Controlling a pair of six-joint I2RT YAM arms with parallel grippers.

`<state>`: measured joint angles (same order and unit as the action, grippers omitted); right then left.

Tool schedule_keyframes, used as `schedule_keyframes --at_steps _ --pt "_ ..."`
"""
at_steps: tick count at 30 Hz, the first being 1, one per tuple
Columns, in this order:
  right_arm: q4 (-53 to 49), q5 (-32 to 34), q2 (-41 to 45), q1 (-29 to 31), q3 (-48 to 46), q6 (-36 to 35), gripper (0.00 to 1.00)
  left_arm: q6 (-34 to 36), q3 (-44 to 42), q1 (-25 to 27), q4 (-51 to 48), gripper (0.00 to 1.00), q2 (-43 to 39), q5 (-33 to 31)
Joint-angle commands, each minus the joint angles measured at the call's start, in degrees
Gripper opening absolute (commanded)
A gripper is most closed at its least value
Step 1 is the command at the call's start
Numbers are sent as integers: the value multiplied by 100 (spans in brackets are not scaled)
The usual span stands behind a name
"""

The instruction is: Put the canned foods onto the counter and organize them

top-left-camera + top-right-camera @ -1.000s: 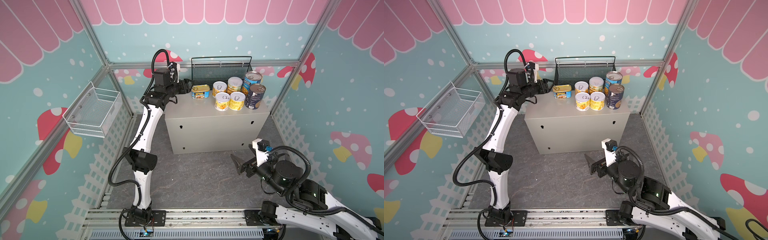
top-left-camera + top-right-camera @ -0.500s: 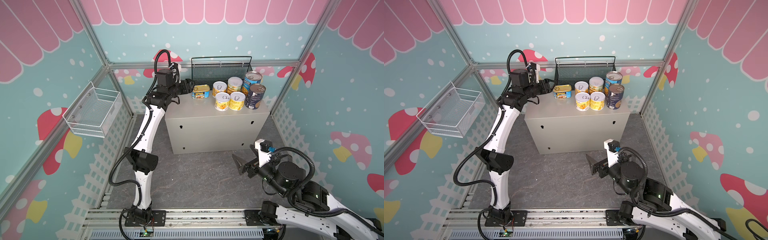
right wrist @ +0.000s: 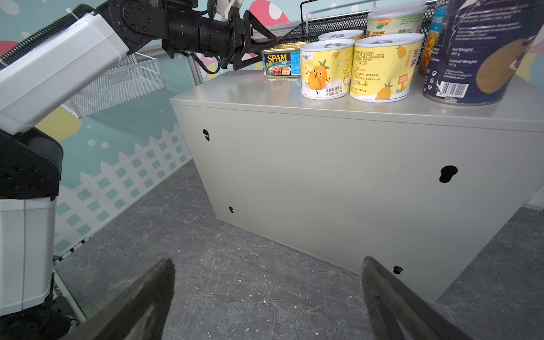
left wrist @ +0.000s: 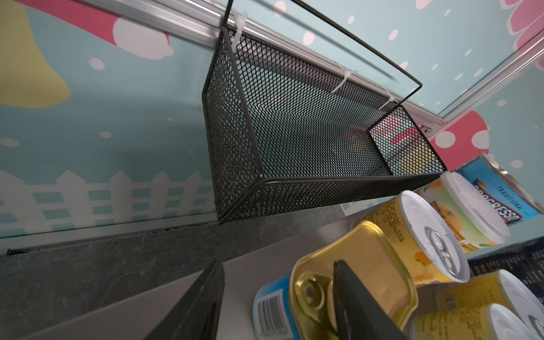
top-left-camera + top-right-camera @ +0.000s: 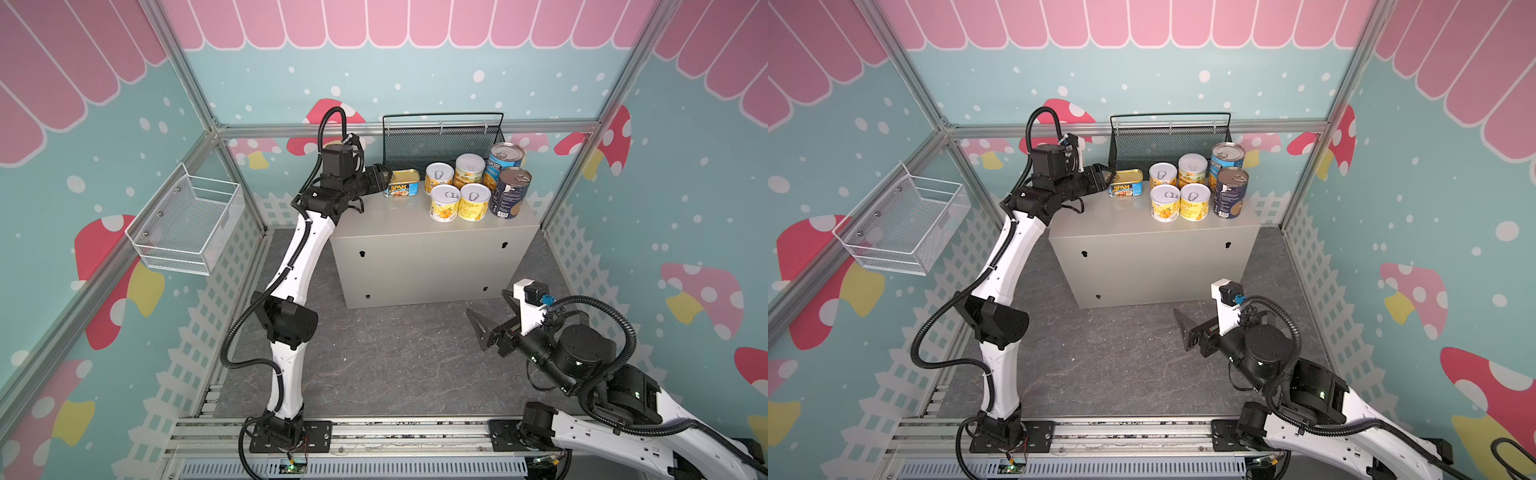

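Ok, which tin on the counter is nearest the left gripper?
The flat, gold-topped SPAM tin, right by the left gripper. It alone is rectangular; the rest are round.

Beige-grey worktop (image 5: pixel 395 226) on dark floor (image 5: pixel 374 357), SPAM tin (image 5: pixel 402 183) flat at back left, four yellow tins (image 5: pixel 444 203) in a tight square right of it, two blue tins (image 5: pixel 510 194) beside them at the right end

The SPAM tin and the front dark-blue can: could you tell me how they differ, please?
The SPAM tin is flat, rectangular, gold-topped; the dark-blue can is a tall cylinder. In both top views the SPAM tin sits farther back and left on the counter, the dark-blue can nearer its front right. Both stand upright.
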<state>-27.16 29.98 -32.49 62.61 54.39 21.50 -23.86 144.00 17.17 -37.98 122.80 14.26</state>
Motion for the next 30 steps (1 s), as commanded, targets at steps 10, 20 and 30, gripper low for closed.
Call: schedule_keyframes --at_steps 10,20,30 --pt "35 41 4 -1 1 -5 99 -172 -48 129 -113 52 50 -324" --pt "35 54 50 2 -42 10 100 -172 -11 184 -112 52 112 -352" --pt "0 78 145 -3 -87 56 99 -181 232 225 -110 52 296 -284"
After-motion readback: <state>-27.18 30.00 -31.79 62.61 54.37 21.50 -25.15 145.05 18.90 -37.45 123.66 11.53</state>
